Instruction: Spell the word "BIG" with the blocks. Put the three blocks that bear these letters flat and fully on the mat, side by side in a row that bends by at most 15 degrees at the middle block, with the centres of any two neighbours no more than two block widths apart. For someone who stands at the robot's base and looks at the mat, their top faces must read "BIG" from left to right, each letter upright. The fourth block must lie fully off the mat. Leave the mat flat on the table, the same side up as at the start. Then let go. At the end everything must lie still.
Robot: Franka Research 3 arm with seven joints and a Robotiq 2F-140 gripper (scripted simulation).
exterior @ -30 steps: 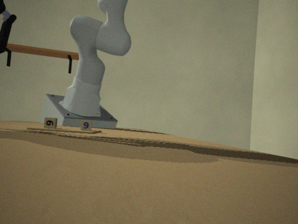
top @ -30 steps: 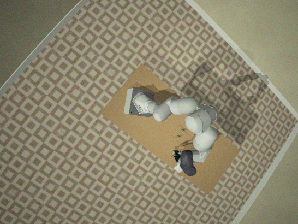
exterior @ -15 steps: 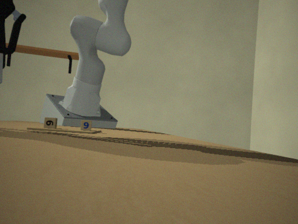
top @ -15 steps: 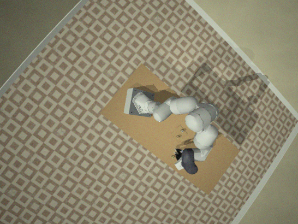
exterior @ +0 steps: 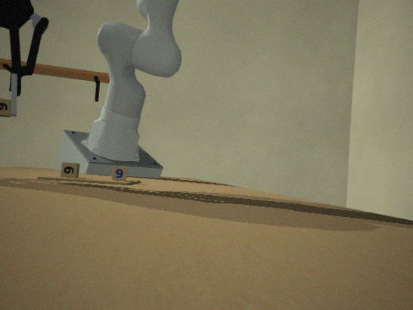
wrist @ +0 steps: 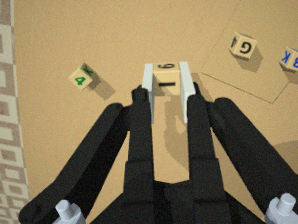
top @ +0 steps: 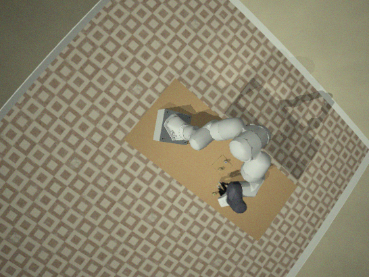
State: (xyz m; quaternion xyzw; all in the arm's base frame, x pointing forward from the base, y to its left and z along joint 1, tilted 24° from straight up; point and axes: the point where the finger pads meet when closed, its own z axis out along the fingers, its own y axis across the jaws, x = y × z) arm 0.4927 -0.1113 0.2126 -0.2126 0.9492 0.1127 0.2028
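My gripper (wrist: 166, 75) (top: 221, 190) is shut on a small wooden block (wrist: 166, 87) (exterior: 4, 107) and holds it well above the table; a dark bar shows on the block's top face. The thin tan mat (wrist: 266, 79) (exterior: 87, 181) lies ahead and to the right in the wrist view. On it stand a block with a dark G (wrist: 242, 47) (exterior: 69, 170) and a block with a blue letter (wrist: 289, 58) (exterior: 119, 173), side by side. A block with a green letter (wrist: 81, 80) lies on the bare table to the left of my fingers, off the mat.
The wooden table (top: 169, 148) (exterior: 227, 257) carries the robot base (top: 162, 126) (exterior: 113, 159) at its far end. The patterned floor (wrist: 8, 129) shows past the table's left edge in the wrist view. A wooden rail (exterior: 72, 72) runs along the wall.
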